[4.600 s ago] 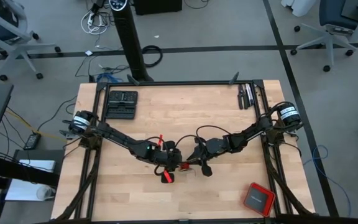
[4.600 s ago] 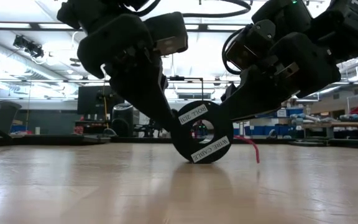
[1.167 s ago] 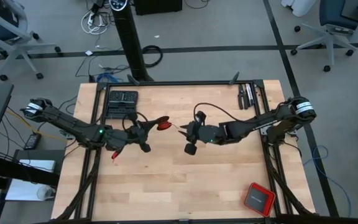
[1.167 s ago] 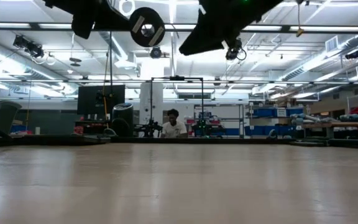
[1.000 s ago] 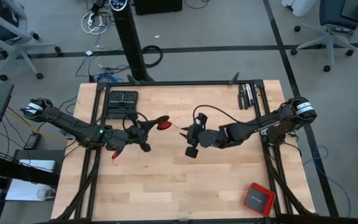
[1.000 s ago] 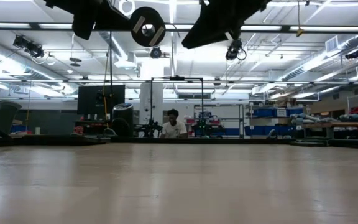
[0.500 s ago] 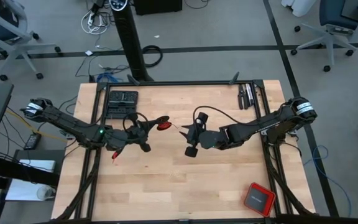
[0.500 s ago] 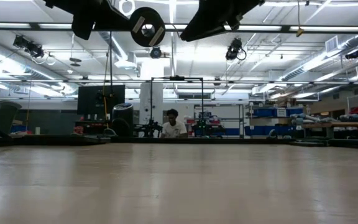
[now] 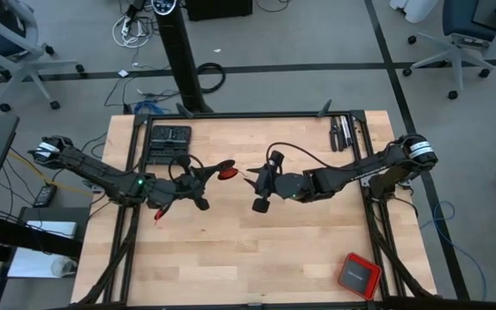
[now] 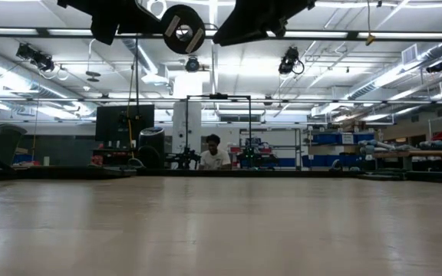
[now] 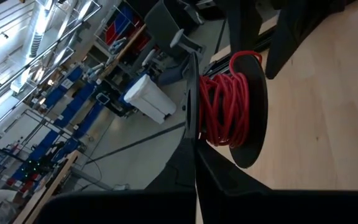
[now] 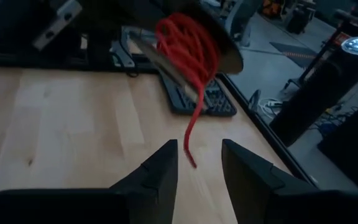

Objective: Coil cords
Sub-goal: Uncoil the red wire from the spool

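Note:
A black spool (image 9: 225,172) wound with the thin red cord (image 11: 225,112) hangs high above the table's middle, and my left gripper (image 9: 212,176) is shut on it. In the low view the spool's round flange (image 10: 183,29) faces the camera, well clear of the tabletop. The cord's loose end (image 12: 190,146) dangles from the spool. My right gripper (image 12: 197,165) stands open just right of the spool (image 12: 185,43), one finger on either side of that dangling end, with a gap to each. In the high view my right gripper (image 9: 252,185) sits close to the spool. My left gripper pinches the spool by the rim of one thin flange (image 11: 194,134) between its two shut fingers. The fingers come about level from the table's left. The spool is lifted clear of the table, its flanges upright and the wound cord beside the fingers.
A red square box (image 9: 357,275) lies at the near right corner. A black tray (image 9: 169,145) sits at the far left, dark tools (image 9: 343,132) at the far right. The wooden tabletop (image 10: 221,230) spreads below both grippers. A person (image 10: 214,157) sits in the room beyond.
My right gripper has tipped and shifted, and is much higher in the low view. The left gripper and the spool have risen high off the table.

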{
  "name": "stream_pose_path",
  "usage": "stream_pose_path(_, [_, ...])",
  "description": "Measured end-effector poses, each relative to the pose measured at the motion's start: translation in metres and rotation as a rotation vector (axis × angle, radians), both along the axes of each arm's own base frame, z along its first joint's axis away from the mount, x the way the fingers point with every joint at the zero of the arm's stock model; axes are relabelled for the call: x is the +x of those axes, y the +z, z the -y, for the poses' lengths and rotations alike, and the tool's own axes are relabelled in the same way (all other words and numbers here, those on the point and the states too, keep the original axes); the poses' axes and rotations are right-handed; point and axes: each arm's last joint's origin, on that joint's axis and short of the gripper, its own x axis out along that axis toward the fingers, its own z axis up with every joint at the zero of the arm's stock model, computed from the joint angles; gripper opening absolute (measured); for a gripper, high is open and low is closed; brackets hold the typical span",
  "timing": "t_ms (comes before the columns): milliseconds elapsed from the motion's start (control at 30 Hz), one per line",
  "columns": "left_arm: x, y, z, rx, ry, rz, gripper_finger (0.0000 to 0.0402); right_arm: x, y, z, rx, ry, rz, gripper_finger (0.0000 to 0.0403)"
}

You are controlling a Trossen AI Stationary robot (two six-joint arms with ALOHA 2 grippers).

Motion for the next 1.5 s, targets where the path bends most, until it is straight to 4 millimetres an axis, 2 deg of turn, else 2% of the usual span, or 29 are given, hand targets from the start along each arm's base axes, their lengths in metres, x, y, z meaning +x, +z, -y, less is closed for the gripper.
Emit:
stream_pose_path(500, [0.0, 0.0, 0.001, -0.006, -0.019, 0.003, 0.0, 0.001, 0.002, 0.002, 0.005, 0.009, 0.02, 0.0104])
stream_pose_path(633, [0.0, -0.002, 0.0, 0.002, -0.018, -0.022, 0.0, 0.001, 0.002, 0.0, 0.005, 0.013, 0.02, 0.0075])
stream_pose_path(833, [0.0, -0.004, 0.0, 0.005, -0.018, -0.039, 0.0, 0.0, 0.0, -0.004, -0.007, 0.029, -0.007, 0.0007])
stream_pose_path(1133, [0.0, -0.004, 0.0, 0.005, -0.024, -0.042, 0.0, -0.002, -0.001, -0.002, -0.021, -0.043, -0.009, 0.0002])
stream_pose_path(1233, [0.0, -0.008, 0.002, 0.012, -0.091, -0.092, 0.0, -0.003, -0.002, 0.002, -0.072, -0.092, -0.035, 0.0002])
stream_pose_path(1500, [0.001, -0.011, 0.005, 0.06, -0.134, -0.143, 0.0, -0.002, -0.002, 0.003, -0.149, -0.073, -0.072, 0.0001])
